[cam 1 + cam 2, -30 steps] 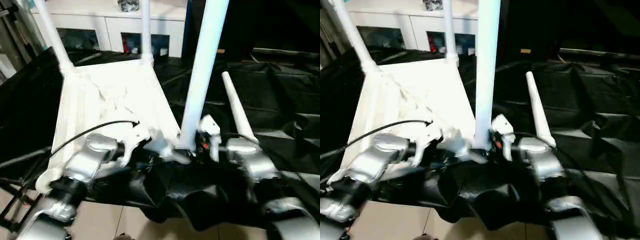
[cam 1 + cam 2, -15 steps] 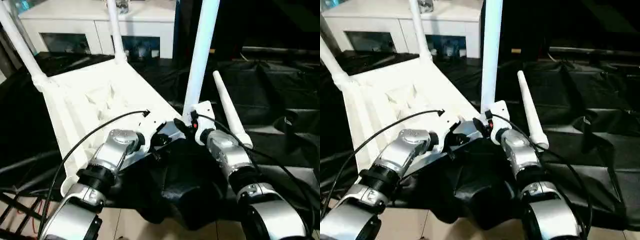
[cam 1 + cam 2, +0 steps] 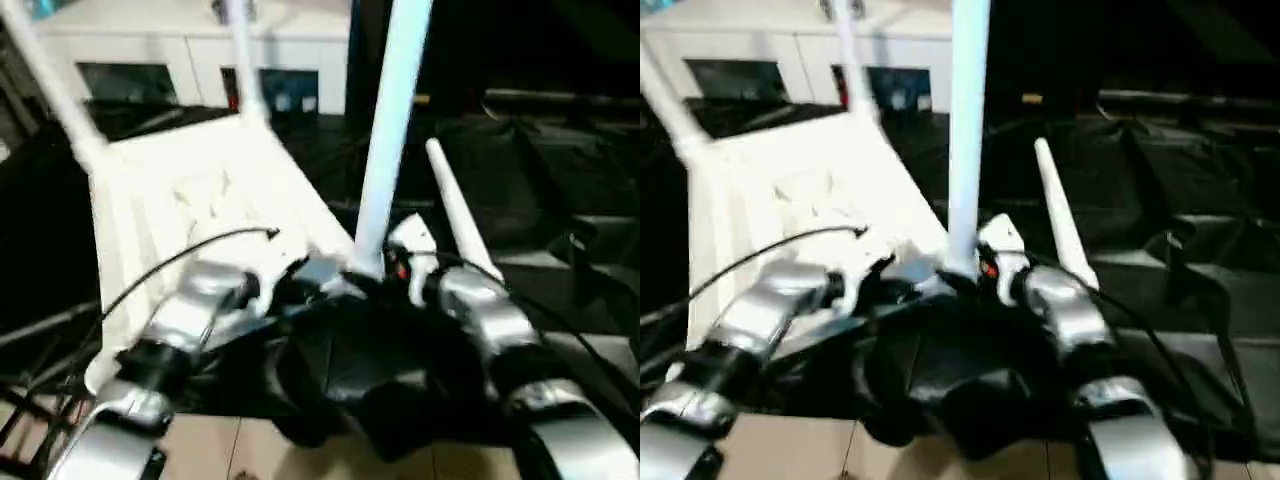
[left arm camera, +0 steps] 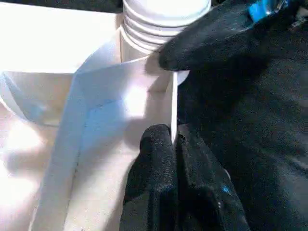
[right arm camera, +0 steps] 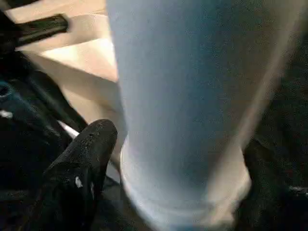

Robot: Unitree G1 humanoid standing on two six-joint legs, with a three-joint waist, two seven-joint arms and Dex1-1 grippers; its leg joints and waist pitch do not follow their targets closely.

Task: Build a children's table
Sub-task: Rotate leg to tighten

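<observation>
The children's table top [image 3: 200,190] lies upside down on the black-draped work table. Two legs [image 3: 243,60] stand in its far corners. A third leg [image 3: 385,130] stands upright in the near right corner socket. A loose leg [image 3: 455,210] lies on the cloth to its right. My left gripper [image 4: 174,139] is shut on the thin rim of the table top, close to that socket. My right gripper [image 5: 183,159] is open, with one finger [image 5: 82,163] on either side of the upright leg's base; one finger rests by the leg's threads [image 4: 159,19].
A white cabinet [image 3: 180,60] with glass doors stands behind the work table. Crumpled black cloth [image 3: 560,180] covers the surface to the right and hangs over the near edge. Tiled floor [image 3: 230,450] shows below. A black cable [image 3: 170,265] arcs over my left forearm.
The whole view has shifted with the camera. Both grippers stay at the near right corner and the upright leg still stands in its socket.
</observation>
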